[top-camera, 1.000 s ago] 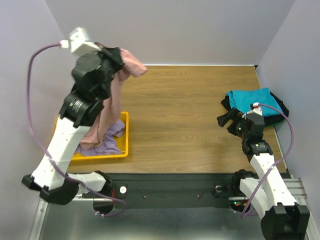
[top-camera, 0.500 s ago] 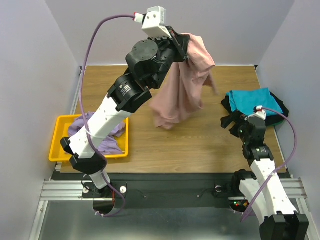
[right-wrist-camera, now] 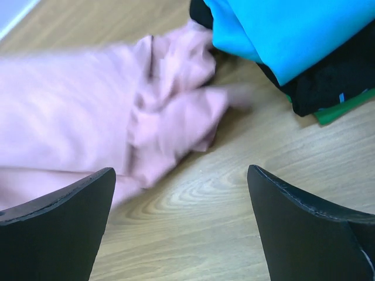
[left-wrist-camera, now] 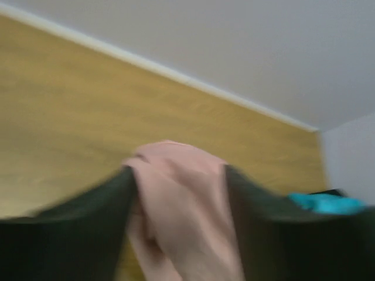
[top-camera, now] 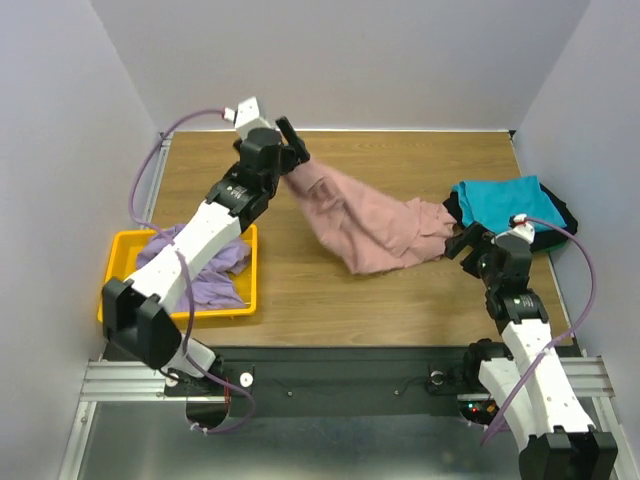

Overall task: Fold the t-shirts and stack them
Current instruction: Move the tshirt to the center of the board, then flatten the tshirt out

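- Wooden table (top-camera: pixel 400 160), grey walls around it
- Pink tee (top-camera: pixel 365 225) lies rumpled across the middle, one end at the left gripper (top-camera: pixel 291 150), the other just beside the stack on the right
- Left gripper: cloth bunched between its fingers; gripped or loose, I cannot tell
- Right gripper (top-camera: pixel 463 243) gapes wide, empty, over the pink tee's edge
- Teal tee (top-camera: pixel 500 200) sits folded on a black tee (top-camera: pixel 556 232)
- Purple tee (top-camera: pixel 215 275) in the bin (top-camera: pixel 230 312)

Logged pink t-shirt (top-camera: pixel 370 225) as soft matt cloth, heavily creased; teal t-shirt (top-camera: pixel 500 198) as smoother cloth, lavender t-shirt (top-camera: pixel 215 285) as crumpled. Noted table (top-camera: pixel 400 300) as wood-grain with faint sheen, yellow bin (top-camera: pixel 251 275) as smooth plastic (slightly glossy). Recorded base rail (top-camera: pixel 120 375) as bare metal.
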